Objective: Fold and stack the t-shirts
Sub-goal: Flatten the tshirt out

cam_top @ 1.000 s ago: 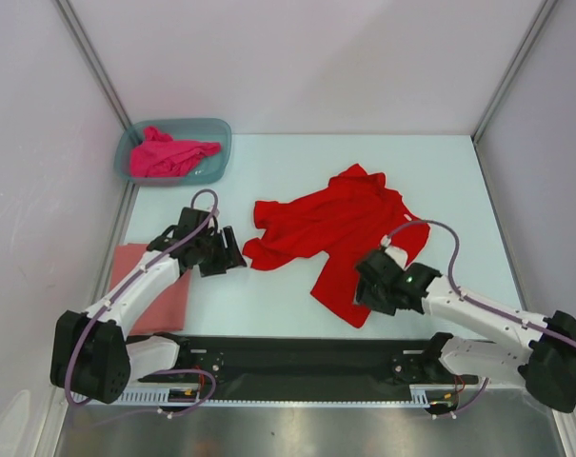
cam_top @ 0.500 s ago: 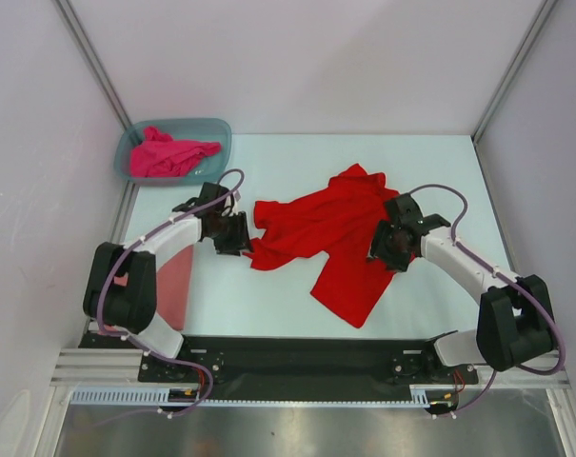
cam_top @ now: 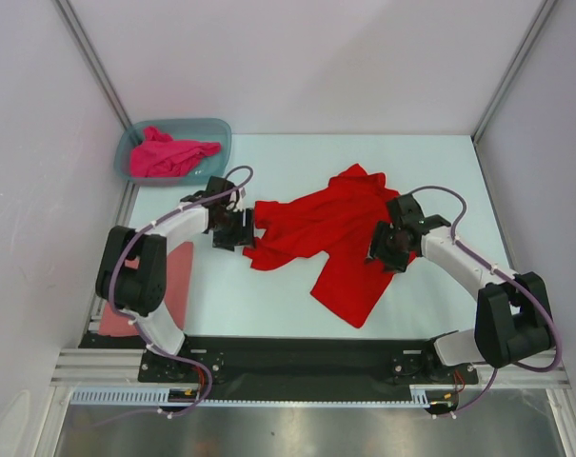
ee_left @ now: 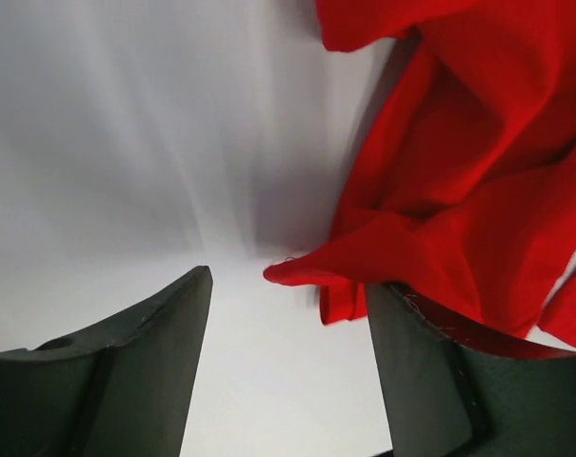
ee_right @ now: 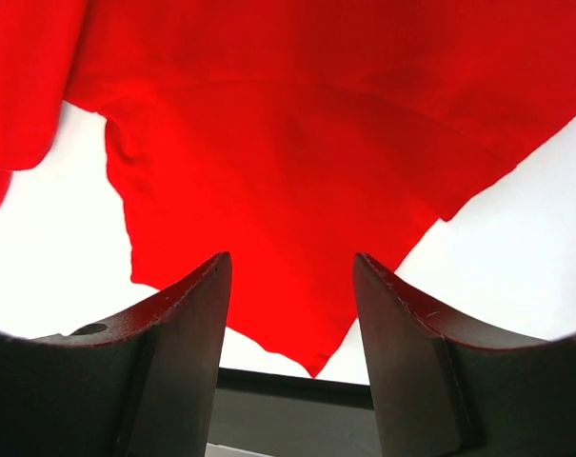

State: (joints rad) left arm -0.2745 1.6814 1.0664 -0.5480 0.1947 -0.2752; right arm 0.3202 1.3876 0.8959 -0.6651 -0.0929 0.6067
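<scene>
I note the crumpled red t-shirt (cam_top: 330, 224) sprawled crosswise between my grippers, both parted and empty: left gripper (cam_top: 238, 228) at its left edge, right gripper (cam_top: 387, 249) poised over its right flank.

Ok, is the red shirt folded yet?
Not folded. The red shirt lies crumpled and loosely spread on the table, its outline ragged, with no neat layers.
</scene>
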